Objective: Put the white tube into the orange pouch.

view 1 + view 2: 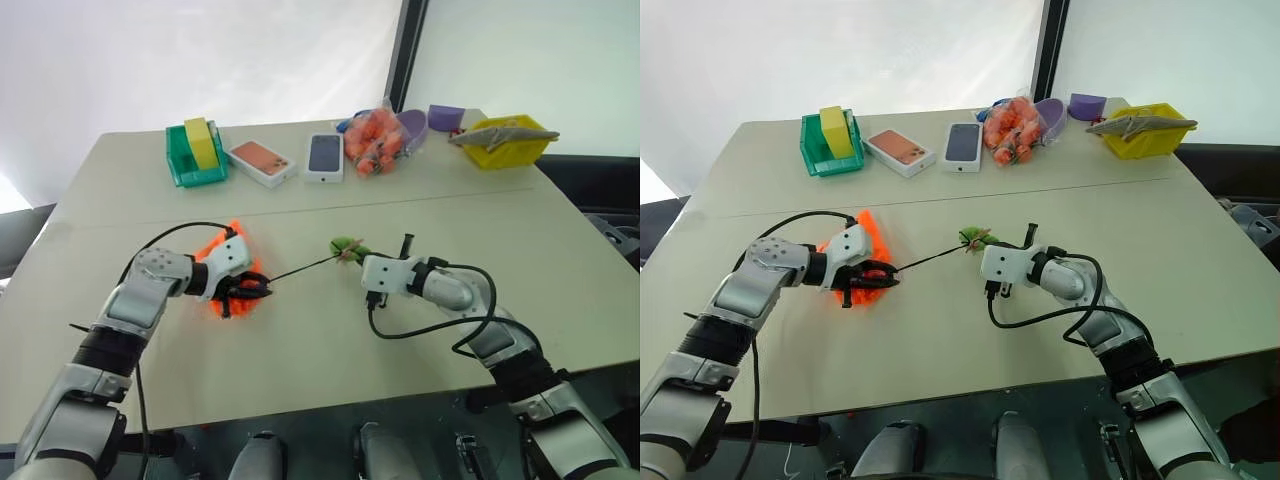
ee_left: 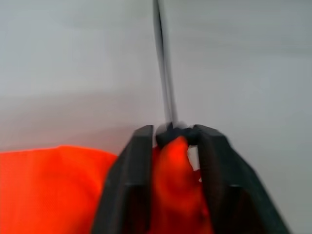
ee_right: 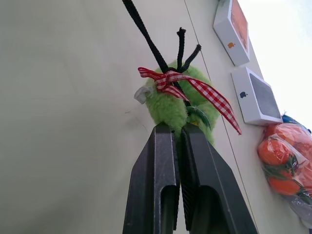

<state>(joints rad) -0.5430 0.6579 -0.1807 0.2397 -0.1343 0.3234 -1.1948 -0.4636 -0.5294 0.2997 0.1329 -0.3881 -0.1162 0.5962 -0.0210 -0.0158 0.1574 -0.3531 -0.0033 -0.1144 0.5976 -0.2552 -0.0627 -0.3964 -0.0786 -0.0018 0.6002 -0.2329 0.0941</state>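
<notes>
The orange pouch [image 1: 224, 258] lies on the table's left half, its mouth gathered. My left gripper [image 2: 170, 134] straddles that gathered neck; its fingers stand a little apart, with a sliver of table showing beside the fabric, so it is open. A black cord [image 1: 300, 268] runs taut from the neck to the green charm [image 3: 170, 102] with a red checked ribbon. On that charm my right gripper [image 3: 176, 127] is shut, just above the table near its middle [image 1: 358, 256]. The white tube is out of view.
Along the far edge stand a green basket with a yellow block [image 1: 195, 155], two phone boxes [image 1: 262, 162] [image 1: 325, 157], a clear bag of orange items [image 1: 375, 140], purple items [image 1: 415, 128] and a yellow bin [image 1: 505, 140].
</notes>
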